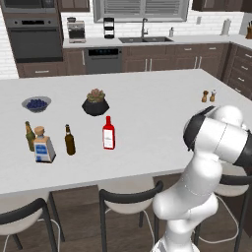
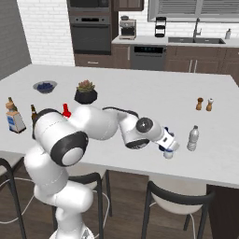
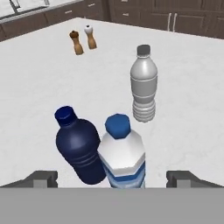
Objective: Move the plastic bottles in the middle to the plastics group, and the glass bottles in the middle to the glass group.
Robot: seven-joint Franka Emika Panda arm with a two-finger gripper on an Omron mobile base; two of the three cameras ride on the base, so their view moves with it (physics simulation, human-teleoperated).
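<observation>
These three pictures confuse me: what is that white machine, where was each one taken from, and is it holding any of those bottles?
The white machine is a robot arm in a computer-rendered kitchen, reaching over a white counter. Two pictures come from cameras behind the arm, one on its left and one on its right. The third comes from a camera on its hand, looking along the gripper.

In the hand view its two dark finger tips stand wide apart on either side of a small white water bottle with a blue cap, so nothing is held. Beside it are a dark blue bottle and a greyish clear bottle.

Farther along the counter stand a red bottle, a brown beer bottle, an olive-green bottle and a squat clear bottle.
</observation>
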